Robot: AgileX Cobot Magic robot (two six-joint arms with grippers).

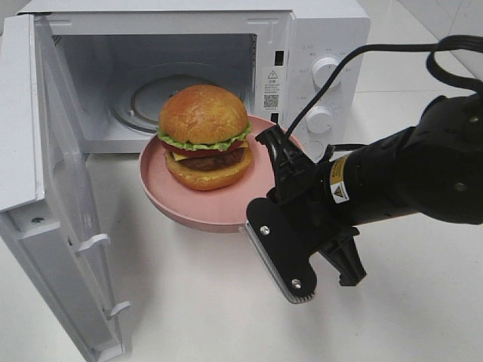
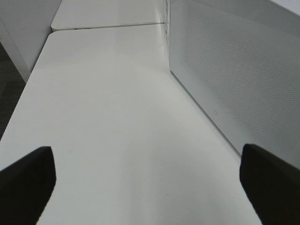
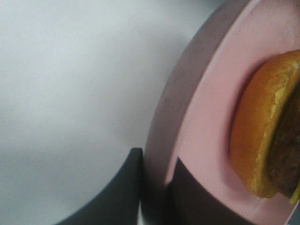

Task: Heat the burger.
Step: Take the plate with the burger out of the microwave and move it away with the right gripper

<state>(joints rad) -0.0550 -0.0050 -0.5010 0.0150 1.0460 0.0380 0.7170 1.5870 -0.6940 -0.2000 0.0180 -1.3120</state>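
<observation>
The burger, with a golden-brown bun, lettuce, tomato, cheese and a dark patty, sits on a round pink plate. The plate is held above the table just in front of the open microwave. My right gripper is shut on the plate's right rim. In the right wrist view its fingers clamp the plate's rim, with the burger close beside. My left gripper is open and empty, well above the white table. It does not show in the exterior high view.
The microwave door stands swung open at the left, and its perforated panel is beside my left gripper. The glass turntable lies inside the cavity. The control knobs are on the right. A black cable crosses the front.
</observation>
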